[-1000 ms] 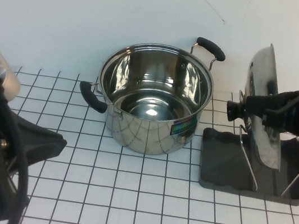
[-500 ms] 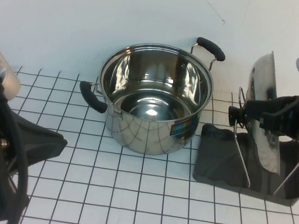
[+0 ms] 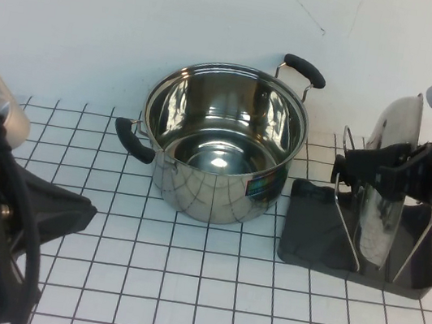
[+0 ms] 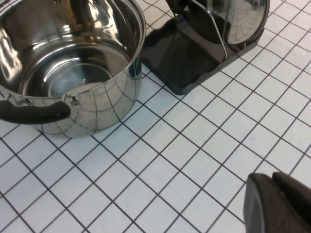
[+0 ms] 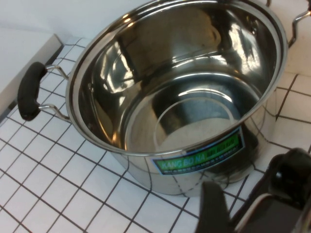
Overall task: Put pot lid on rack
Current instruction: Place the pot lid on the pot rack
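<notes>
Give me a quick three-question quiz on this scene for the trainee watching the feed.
1. True or false: the pot lid stands on edge between the wire loops of the rack.
2. Which gripper is at the lid's knob: the left gripper or the right gripper?
3. Multiple choice: the pot is (A) empty, (B) full of water, (C) covered.

Key: 1 true. 2 the right gripper, opening at the knob above the rack; the left gripper is high over the table, on the robot's left, away from everything. 3 A.
</notes>
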`<state>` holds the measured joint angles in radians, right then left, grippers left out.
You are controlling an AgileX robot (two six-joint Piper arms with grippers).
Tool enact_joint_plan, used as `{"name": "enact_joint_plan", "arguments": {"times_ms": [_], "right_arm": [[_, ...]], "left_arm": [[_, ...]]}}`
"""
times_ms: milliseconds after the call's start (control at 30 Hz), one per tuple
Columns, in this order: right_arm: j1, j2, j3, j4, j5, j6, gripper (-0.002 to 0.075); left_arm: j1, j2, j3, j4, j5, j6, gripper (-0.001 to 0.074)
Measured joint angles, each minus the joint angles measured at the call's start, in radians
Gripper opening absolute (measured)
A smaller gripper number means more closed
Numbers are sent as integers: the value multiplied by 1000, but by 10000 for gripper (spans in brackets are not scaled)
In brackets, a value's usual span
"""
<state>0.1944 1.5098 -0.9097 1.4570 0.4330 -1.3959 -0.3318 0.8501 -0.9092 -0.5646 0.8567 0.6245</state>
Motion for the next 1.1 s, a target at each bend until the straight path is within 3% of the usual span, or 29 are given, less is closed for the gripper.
{"name": "enact_joint_plan", "arguments": {"times_ms": [367,1100], "right_arm": [[-24,0,0,-114,52,142,449],[-394,0,0,-107,578,169,449]], "left_arm": [[0,0,0,0,58,0,-1],[0,0,0,0,77,0,-1]]}}
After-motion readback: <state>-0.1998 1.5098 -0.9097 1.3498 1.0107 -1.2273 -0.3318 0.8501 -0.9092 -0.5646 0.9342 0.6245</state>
